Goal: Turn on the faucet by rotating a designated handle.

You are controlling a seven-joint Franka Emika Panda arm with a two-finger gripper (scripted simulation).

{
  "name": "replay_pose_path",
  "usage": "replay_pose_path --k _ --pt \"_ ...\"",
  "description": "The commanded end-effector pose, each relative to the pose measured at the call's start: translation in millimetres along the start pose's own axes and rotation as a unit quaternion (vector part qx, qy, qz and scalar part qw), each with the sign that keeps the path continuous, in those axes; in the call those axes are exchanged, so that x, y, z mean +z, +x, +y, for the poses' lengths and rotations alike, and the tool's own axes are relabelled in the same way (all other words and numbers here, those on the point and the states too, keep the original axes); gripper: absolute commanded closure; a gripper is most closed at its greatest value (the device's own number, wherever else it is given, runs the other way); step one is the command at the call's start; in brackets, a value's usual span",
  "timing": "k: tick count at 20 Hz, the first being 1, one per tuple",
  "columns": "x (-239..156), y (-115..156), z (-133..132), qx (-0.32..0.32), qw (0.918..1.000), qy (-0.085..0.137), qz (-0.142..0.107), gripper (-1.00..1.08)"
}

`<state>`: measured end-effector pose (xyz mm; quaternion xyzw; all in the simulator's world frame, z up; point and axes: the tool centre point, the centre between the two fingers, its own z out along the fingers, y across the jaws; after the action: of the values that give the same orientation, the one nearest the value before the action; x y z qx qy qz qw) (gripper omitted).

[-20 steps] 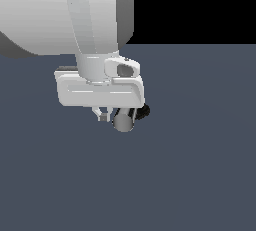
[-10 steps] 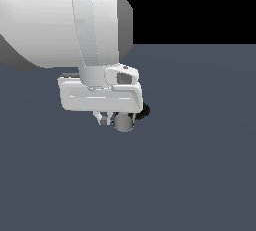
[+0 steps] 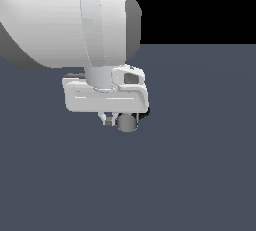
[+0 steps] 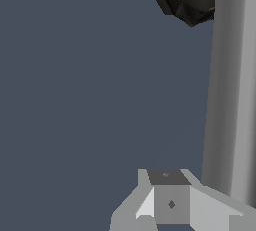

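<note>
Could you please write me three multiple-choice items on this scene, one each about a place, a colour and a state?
1. In the exterior view, where does the handle show?
A. just below the gripper
B. far to its right
C. above the arm

2. What colour is the floor?
A. white
B. dark blue-grey
C. red

3. In the wrist view, how does the handle lie relative to the fingertip?
A. beside it
B. far away
C. absent

Answers: 1 A, its round end peeks out underneath; 2 B, in both views; 3 A, the grey bar runs alongside it.
</note>
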<state>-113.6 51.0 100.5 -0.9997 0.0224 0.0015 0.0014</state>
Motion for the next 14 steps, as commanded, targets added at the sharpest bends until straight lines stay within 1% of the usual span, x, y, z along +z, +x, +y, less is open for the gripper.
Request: replay_pose_path --k 1,14 --pt "-0.2 4.4 27.2 0.015 0.9999 -0.001 0.002 1.08" --pt "-0.4 7.2 93.4 0.015 0.9999 -0.001 0.002 1.08"
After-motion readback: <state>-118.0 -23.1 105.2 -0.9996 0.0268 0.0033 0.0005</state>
